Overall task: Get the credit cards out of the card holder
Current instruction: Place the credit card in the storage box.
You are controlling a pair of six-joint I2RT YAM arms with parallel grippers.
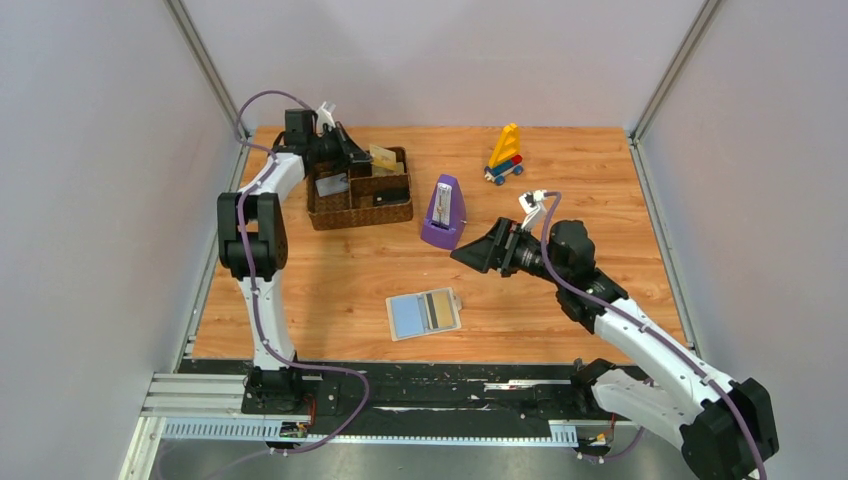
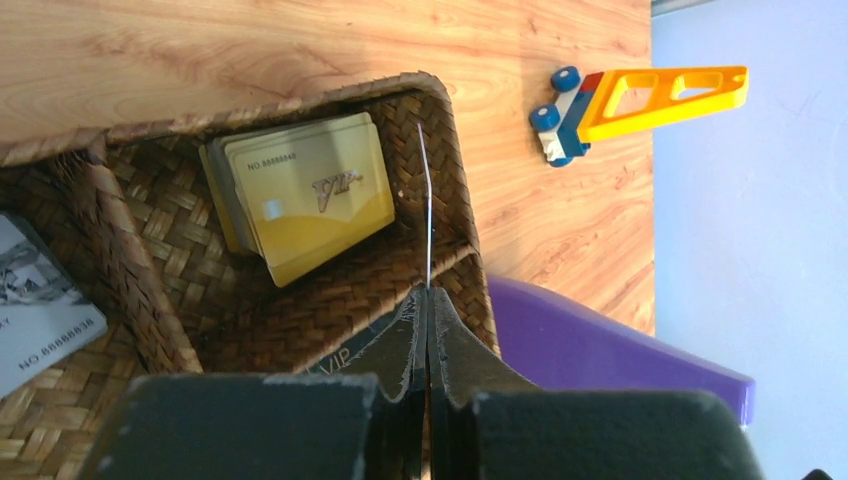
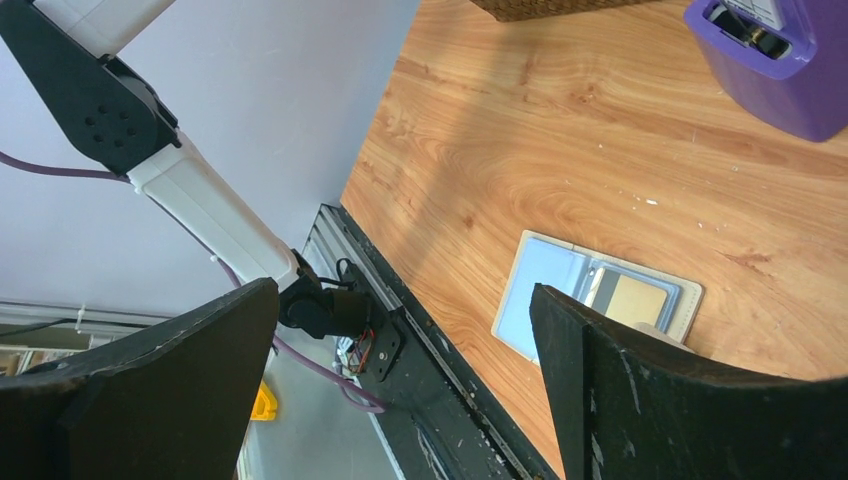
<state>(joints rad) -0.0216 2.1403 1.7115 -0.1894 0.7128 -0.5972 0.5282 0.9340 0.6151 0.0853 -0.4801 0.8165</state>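
Shut on edge-up card (image 2: 425, 190) at left jaws, above tray (image 2: 452, 190); wide and empty at right jaws. Release low over gold cards (image 2: 310, 195); return for holder (image 1: 407, 317) remainder.

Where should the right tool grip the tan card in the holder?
Pinch the tan card by its uncovered strip from above, likely sliding it out first. The card holder lies open and flat, so no edge is free from the side.

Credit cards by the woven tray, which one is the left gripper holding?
The card seen edge-on, standing upright between the shut left gripper fingers above the woven tray. The gold VIP cards and the grey card rest loose in its compartments.
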